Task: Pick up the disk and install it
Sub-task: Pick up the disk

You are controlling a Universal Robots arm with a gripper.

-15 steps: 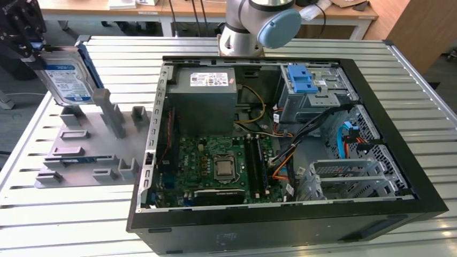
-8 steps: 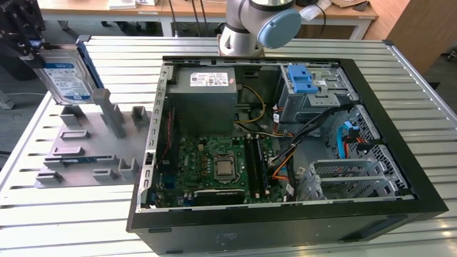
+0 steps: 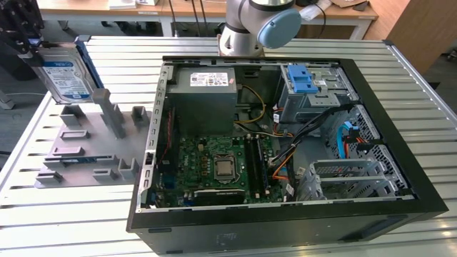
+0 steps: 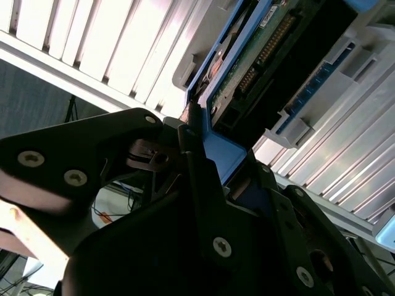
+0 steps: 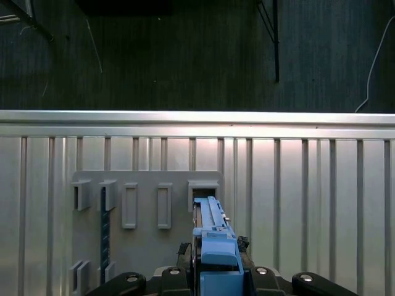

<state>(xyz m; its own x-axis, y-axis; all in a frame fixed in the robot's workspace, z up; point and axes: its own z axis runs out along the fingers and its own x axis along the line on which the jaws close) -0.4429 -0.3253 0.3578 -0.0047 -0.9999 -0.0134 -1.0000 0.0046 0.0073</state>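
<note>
My pincer [image 3: 29, 49] hangs near the bench's [image 3: 57, 225] far corner on the exterior view's left. It is clamped on one end of the disk [image 3: 66, 75], holding it upright over the grey rack [image 3: 85, 144]. The disk seems clear of its slot. The open computer case [image 3: 286, 220] stands beside the rack.

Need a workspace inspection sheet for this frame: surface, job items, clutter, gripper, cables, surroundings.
Surface: slatted metal table carrying rack and case.
Job's things: disk upright just above the grey slotted rack; open computer case with drive cage.
Clutter: nothing seen.
Gripper: gripper shut on the disk's blue frame.
Cables: orange, black and blue cables loose inside the case.
Surroundings: arm base behind the case; wooden desks beyond.
</note>
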